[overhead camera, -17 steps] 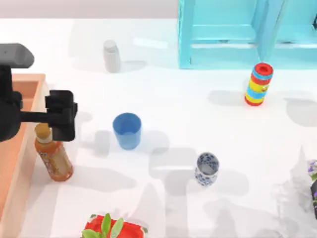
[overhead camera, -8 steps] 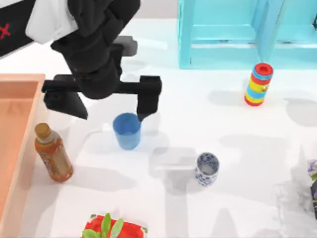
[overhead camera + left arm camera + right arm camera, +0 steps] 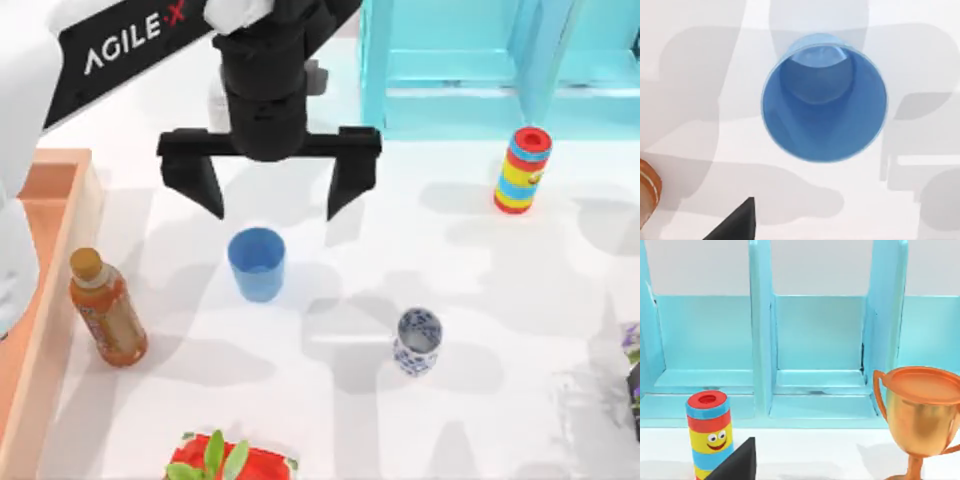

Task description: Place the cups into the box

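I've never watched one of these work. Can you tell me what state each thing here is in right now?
Left gripper: open, above the blue cup.
Blue cup: upright on the table, empty, outside the box.
White cup: upright, outside the box.
Box: open-topped, at the table's left edge.
Bottle: capped, beside the box.
Striped cylinder: upright.
Trophy: upright.

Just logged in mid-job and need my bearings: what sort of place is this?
Probably a rendered tabletop test scene: a plain white table strewn with unrelated props, like a turquoise shelf unit, a striped toy cylinder and a gold trophy.
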